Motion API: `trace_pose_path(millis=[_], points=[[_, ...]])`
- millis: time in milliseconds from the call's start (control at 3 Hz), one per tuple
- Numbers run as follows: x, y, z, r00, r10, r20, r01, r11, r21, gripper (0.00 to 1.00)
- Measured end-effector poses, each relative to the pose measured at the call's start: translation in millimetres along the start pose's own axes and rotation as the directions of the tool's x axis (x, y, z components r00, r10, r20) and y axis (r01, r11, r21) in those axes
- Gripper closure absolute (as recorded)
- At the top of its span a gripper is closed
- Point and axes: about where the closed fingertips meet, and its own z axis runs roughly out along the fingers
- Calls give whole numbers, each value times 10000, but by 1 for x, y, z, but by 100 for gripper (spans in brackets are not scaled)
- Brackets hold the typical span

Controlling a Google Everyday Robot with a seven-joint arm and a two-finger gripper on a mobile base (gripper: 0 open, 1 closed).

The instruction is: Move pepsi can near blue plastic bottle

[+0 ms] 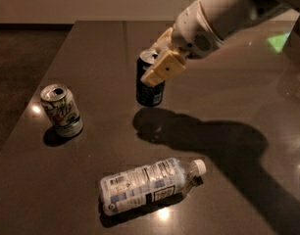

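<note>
The pepsi can (149, 92), dark blue with a silver top, hangs upright just above the dark table, near the middle. My gripper (160, 65) is shut on its upper part, with a tan finger (162, 70) across its front. Its shadow falls on the table just below and to the right. The blue plastic bottle (150, 185) lies on its side near the front edge, white cap pointing right, below and slightly in front of the can. My white arm reaches in from the upper right.
A white and green can (62, 110) stands upright at the left of the table (228, 106). The table's left edge runs diagonally next to it, with dark floor beyond.
</note>
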Motion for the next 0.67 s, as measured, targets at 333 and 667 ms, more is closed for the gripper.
trace_pose_path(millis=[333,667], points=[[15,50,-14,9954,-929,247,944,9932,-683,100],[23,79,-15,9858,-1626,430,1664,9802,-1073,100]])
